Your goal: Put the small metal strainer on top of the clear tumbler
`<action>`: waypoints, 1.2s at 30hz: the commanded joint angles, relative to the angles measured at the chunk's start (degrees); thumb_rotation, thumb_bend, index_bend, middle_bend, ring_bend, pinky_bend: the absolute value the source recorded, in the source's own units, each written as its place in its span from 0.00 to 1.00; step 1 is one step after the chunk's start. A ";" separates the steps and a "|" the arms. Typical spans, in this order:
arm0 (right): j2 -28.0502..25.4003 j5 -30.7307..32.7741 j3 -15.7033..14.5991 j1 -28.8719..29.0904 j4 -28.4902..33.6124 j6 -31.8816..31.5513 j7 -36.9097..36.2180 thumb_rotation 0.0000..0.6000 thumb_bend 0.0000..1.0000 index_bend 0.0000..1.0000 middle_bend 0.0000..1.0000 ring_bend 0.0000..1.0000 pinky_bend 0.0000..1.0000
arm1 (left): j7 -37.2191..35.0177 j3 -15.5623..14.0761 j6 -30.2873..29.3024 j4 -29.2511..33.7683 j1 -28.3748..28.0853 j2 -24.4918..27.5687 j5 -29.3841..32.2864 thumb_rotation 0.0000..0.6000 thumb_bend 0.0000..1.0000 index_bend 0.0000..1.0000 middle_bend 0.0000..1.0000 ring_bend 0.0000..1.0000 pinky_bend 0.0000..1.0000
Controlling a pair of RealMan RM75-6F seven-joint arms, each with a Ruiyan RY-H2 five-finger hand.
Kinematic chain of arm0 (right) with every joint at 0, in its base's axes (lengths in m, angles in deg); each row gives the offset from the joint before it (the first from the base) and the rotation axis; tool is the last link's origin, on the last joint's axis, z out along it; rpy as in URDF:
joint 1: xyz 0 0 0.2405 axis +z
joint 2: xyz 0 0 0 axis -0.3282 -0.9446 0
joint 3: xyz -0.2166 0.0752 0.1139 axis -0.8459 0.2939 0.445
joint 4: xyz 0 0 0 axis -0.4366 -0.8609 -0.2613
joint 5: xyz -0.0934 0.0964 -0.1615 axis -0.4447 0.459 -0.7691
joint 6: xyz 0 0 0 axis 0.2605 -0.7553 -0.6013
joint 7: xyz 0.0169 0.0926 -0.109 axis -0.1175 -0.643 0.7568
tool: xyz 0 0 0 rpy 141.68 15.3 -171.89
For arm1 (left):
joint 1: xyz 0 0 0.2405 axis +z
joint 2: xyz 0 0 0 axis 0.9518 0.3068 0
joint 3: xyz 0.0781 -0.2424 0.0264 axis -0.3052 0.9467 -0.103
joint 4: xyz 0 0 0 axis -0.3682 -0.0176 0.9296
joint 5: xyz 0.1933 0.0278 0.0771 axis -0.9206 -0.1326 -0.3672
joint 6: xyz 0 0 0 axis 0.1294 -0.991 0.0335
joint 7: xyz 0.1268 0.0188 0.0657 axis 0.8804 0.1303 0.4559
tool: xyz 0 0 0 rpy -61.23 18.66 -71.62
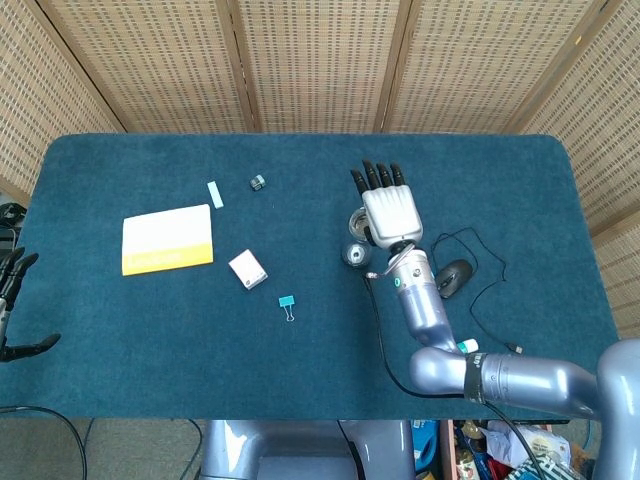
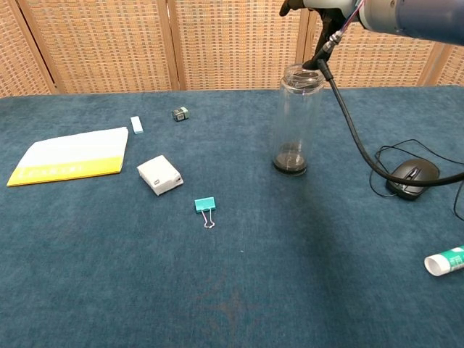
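The clear tumbler [image 2: 296, 123] stands upright right of the table's middle; from the head view I look down into it [image 1: 356, 243]. The small metal strainer [image 2: 304, 72] sits in the tumbler's rim. My right hand [image 1: 392, 208] hovers just above and behind the rim with its fingers [image 1: 374, 177] spread and nothing in them. In the chest view only its lower edge [image 2: 319, 7] shows at the top of the frame, with the thumb still reaching down to the rim. My left hand [image 1: 12, 300] hangs open off the table's left edge.
A black cable [image 2: 355, 138] droops from my right wrist past the tumbler. A black mouse [image 2: 412, 176] and a white-green tube [image 2: 446, 261] lie to the right. Left of the tumbler are a teal binder clip [image 2: 205, 205], a white box [image 2: 159, 175] and a yellow-white booklet [image 2: 69, 156].
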 commanded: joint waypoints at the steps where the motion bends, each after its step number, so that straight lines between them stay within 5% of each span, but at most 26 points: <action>1: -0.33 0.28 0.02 0.03 0.47 -0.23 0.25 1.00 0.48 0.00 0.00 0.00 0.00 | -0.05 -0.01 0.02 0.03 -0.01 0.05 -0.04 1.00 0.08 0.00 0.00 0.00 0.00; 9: -3.02 -2.28 -0.42 -1.00 4.66 0.14 -0.86 1.00 0.50 0.07 0.00 0.00 0.00 | -0.51 -0.05 0.02 -0.06 0.04 0.16 -0.17 1.00 0.08 0.00 0.00 0.00 0.00; 25: -13.75 -20.97 -8.25 -11.94 17.18 -1.13 -10.68 1.00 0.70 0.21 0.00 0.00 0.00 | -0.60 -0.52 -0.04 0.14 0.17 0.22 -1.26 1.00 0.08 0.00 0.00 0.00 0.00; 31: -16.22 -26.13 -10.89 -15.36 17.51 -1.09 -13.31 1.00 0.79 0.23 0.00 0.00 0.00 | 0.57 -0.99 -0.19 0.63 0.23 -0.11 -2.25 1.00 0.08 0.00 0.00 0.00 0.00; 36: -15.32 -24.37 -10.17 -14.75 15.85 -0.26 -11.81 1.00 0.84 0.23 0.00 0.00 0.00 | 2.13 -1.10 -0.62 1.37 0.30 -0.54 -2.56 1.00 0.08 0.00 0.00 0.00 0.00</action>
